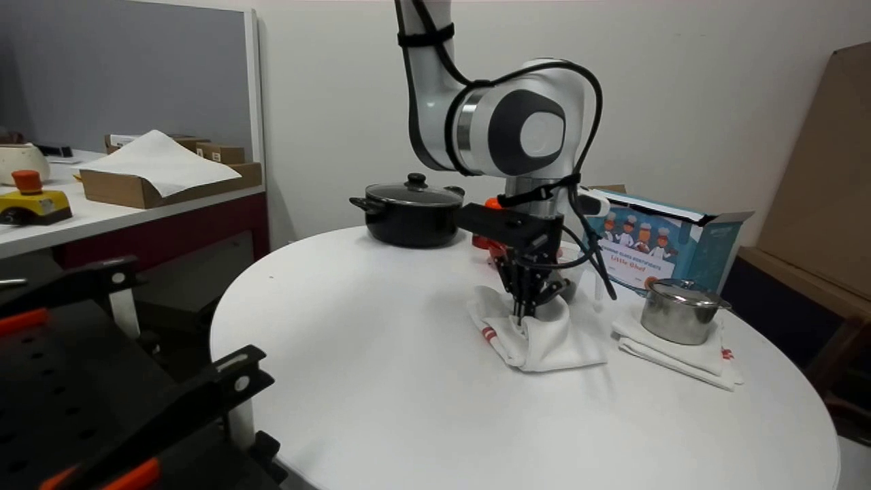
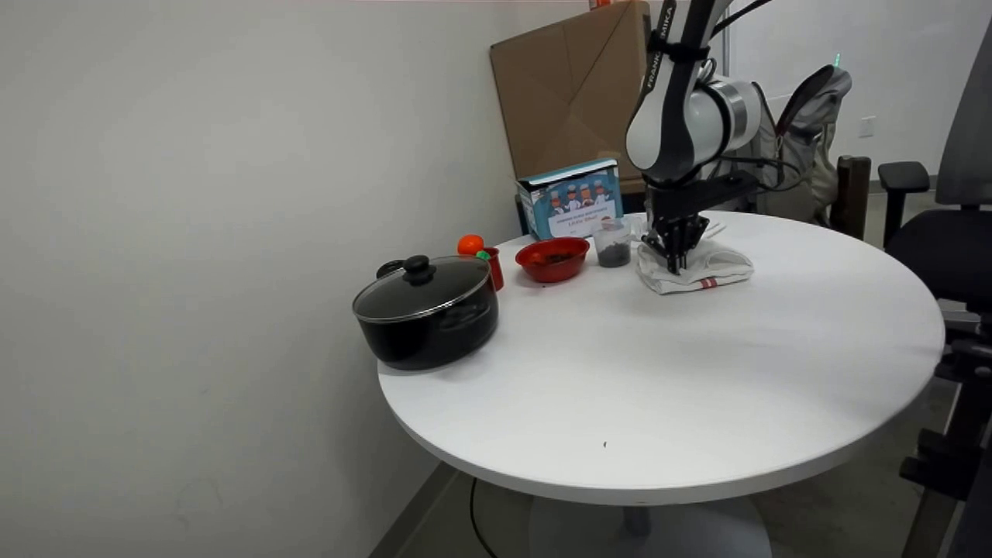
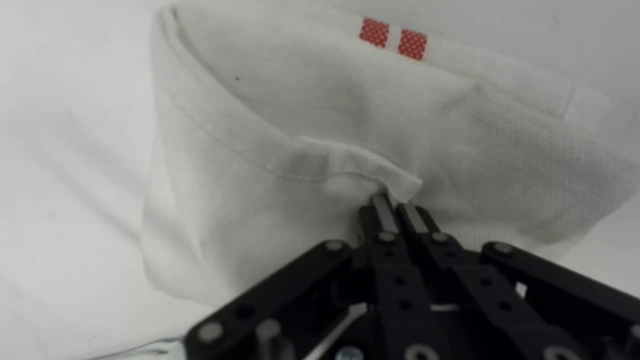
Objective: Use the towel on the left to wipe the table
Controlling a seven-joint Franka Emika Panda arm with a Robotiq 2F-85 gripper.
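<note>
The white towel (image 1: 554, 350) with red stripes lies folded and bunched on the white round table (image 1: 367, 388). It also shows in an exterior view (image 2: 717, 267) and fills much of the wrist view (image 3: 300, 95). My gripper (image 1: 522, 318) points down onto the towel; it also shows in an exterior view (image 2: 676, 270). In the wrist view the gripper's fingers (image 3: 395, 202) are nearly together, with a raised towel fold pinched between the tips. The towel's underside is hidden. A small dark speck (image 2: 604, 444) is on the table near its edge.
A second white towel (image 1: 670, 357) lies under a small steel pot (image 1: 680, 313). A blue box (image 1: 639, 238), a clear cup (image 2: 613, 245), a red bowl (image 2: 552, 267), a red cup (image 2: 494, 267) and a black lidded pot (image 2: 426, 329) stand along the wall side.
</note>
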